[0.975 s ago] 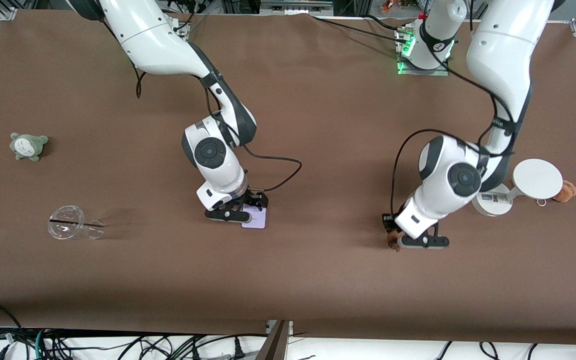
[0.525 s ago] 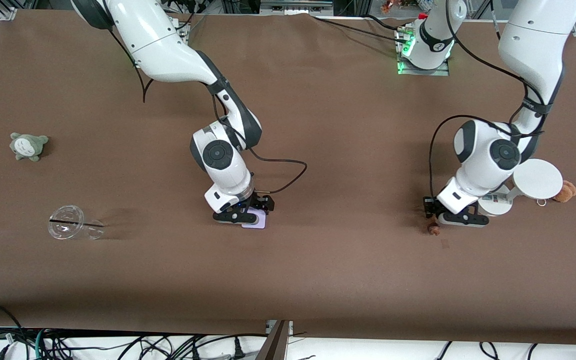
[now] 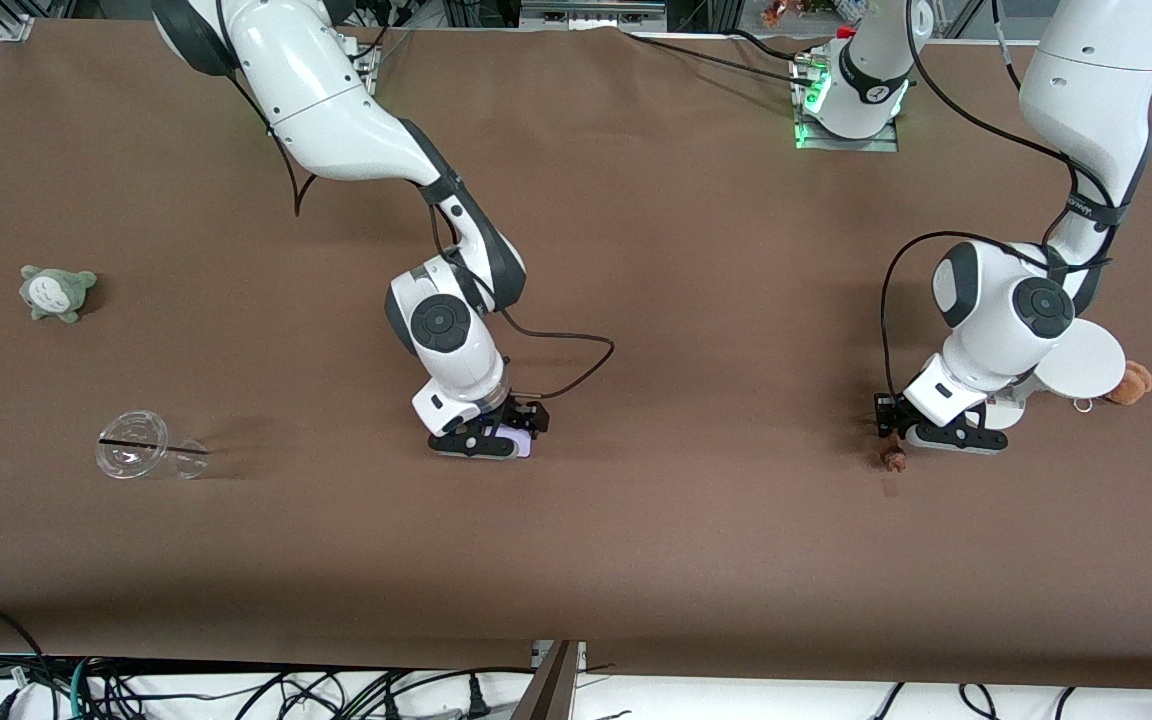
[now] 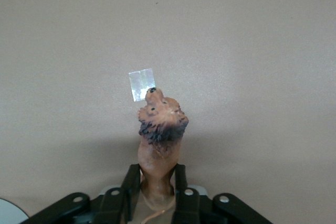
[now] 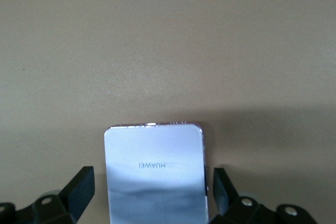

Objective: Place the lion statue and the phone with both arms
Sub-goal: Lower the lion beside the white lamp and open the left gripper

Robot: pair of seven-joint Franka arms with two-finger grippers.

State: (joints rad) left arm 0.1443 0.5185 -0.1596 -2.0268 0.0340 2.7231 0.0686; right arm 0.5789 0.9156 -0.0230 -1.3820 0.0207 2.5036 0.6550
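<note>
- On the brown table (image 3: pixel 636 250), covered edge to edge in matte brown sheet, both arms are down near the middle band; cables and aluminium framing run along the table's edges.
- Right gripper (image 3: pixel 481 440) low over the phone (image 3: pixel 520 443); in the right wrist view the phone (image 5: pixel 155 174) lies flat between the fingers (image 5: pixel 79 190), which stand apart from its edges: jaws released.
- Left gripper (image 3: pixel 921 435) toward the left arm's end of the table, clenched on the lion statue (image 3: pixel 893 457); left wrist view shows the lion statue (image 4: pixel 159 145) pinched at its hind end, mane end outward, over a small pale square marker (image 4: pixel 142 84) on the sheet.
- White round-disc stand (image 3: pixel 1086 362) just beside the left gripper; tan plush (image 3: pixel 1131 383) beside the stand.
- Grey-green plush (image 3: pixel 56 291) and clear plastic cup (image 3: pixel 146 448) on its side lie toward the right arm's end.
</note>
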